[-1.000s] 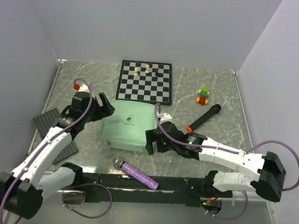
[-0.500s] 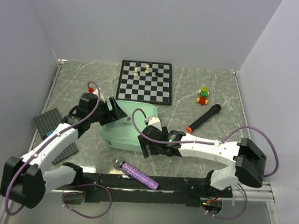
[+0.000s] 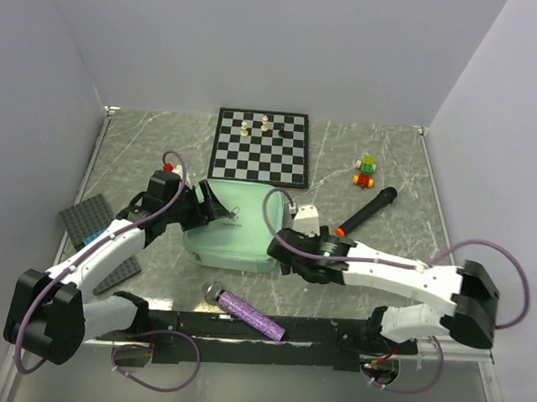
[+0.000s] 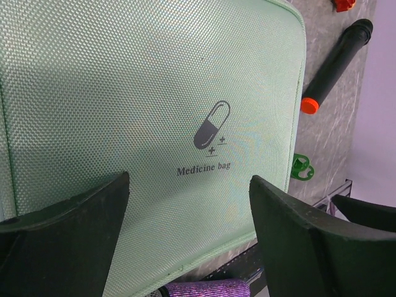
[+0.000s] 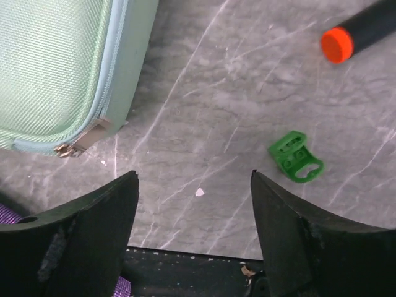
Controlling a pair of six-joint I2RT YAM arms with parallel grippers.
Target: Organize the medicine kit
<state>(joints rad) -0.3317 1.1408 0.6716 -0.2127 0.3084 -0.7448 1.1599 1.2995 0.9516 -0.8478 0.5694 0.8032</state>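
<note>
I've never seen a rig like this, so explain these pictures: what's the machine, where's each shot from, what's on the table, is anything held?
A left arm and a right arm, both robots, are bolted at the table's near edge. One picture looks down from above; the other two come from wrist cameras, dark jaws at the bottom. On the table: a green medicine kit, chessboard, microphone, purple tube, blocks, grey plate, green clip. The left jaws are open over the kit, the right jaws open beside its zip corner. Nothing is held.
</note>
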